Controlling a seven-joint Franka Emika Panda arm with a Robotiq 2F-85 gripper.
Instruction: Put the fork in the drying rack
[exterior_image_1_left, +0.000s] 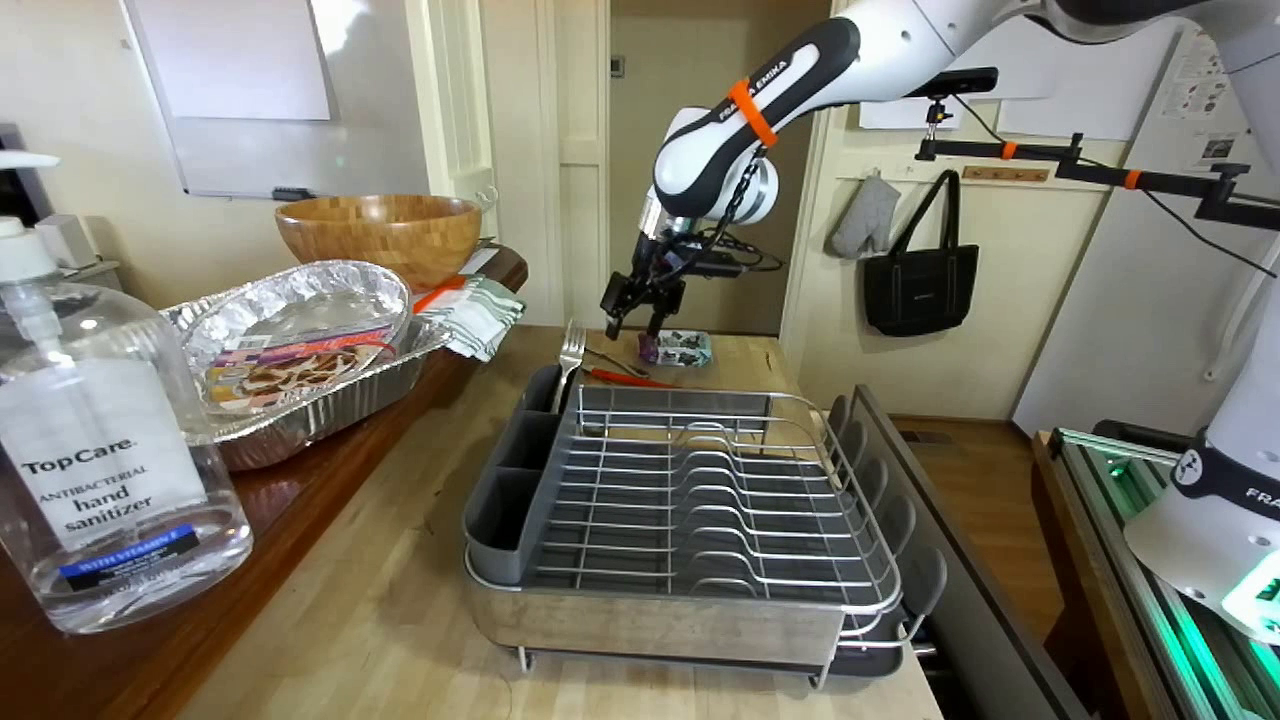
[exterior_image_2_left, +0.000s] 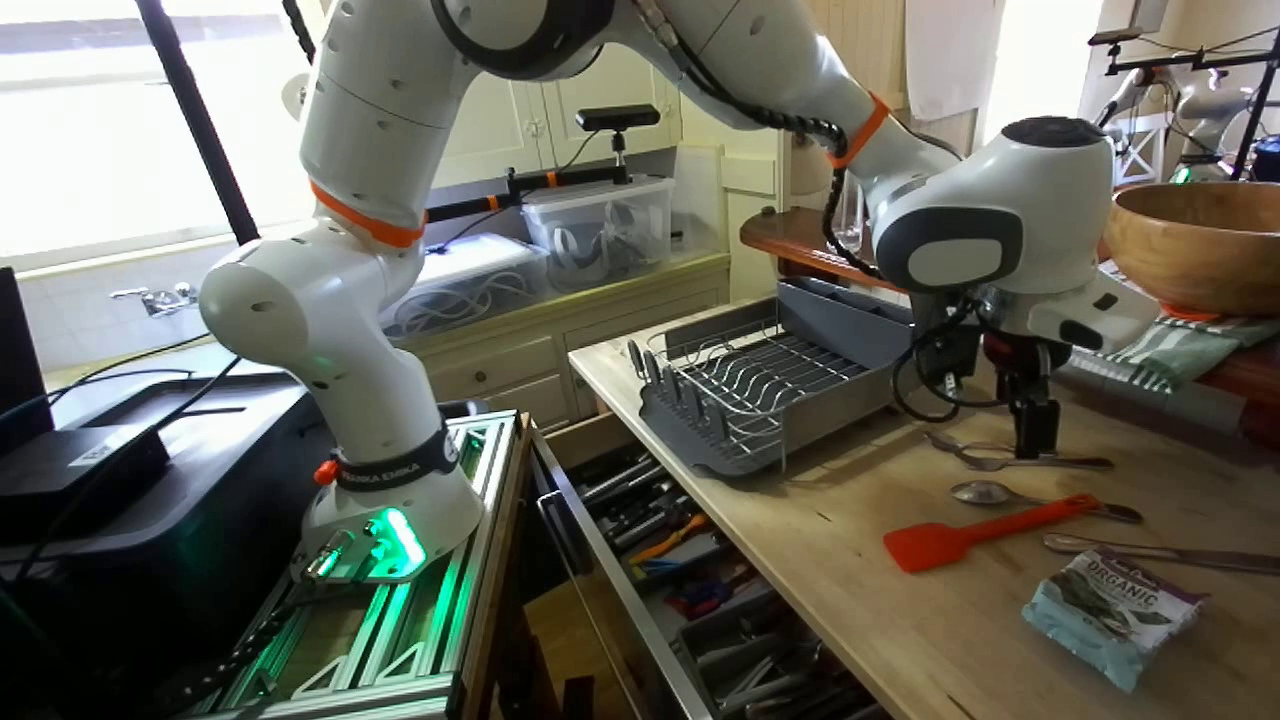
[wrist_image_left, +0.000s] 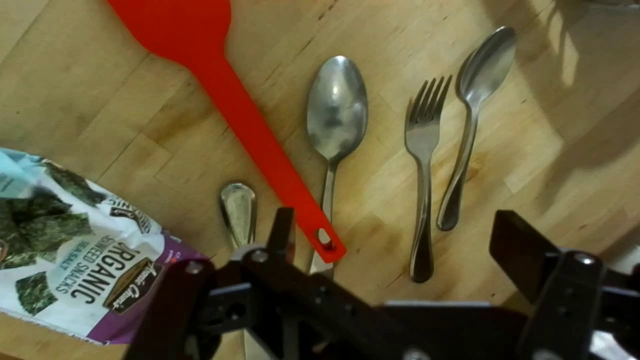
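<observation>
- The gripper holds nothing: its two fingers stand spread well apart above the pale worktop.
- The fork lies flat on that wood; in the wrist view its handle end falls between the fingers and the rest extends ahead, tines pointing away. Its long axis lies nearly square to the closing direction, so a drop onto the handle seems the coming move. How high the fingertips hang is unclear.
- A small spoon lies just beside it, apart; a closing finger could sweep that in too.
- On its opposite side, a red spatula crosses the handle of a larger spoon.
- The drying rack stands farther along the worktop; in an exterior view another fork seems to stand tines-up in the far compartment of its caddy.
- Beyond: a pulled-out drawer, a wooden bowl, a hanging black tote.
</observation>
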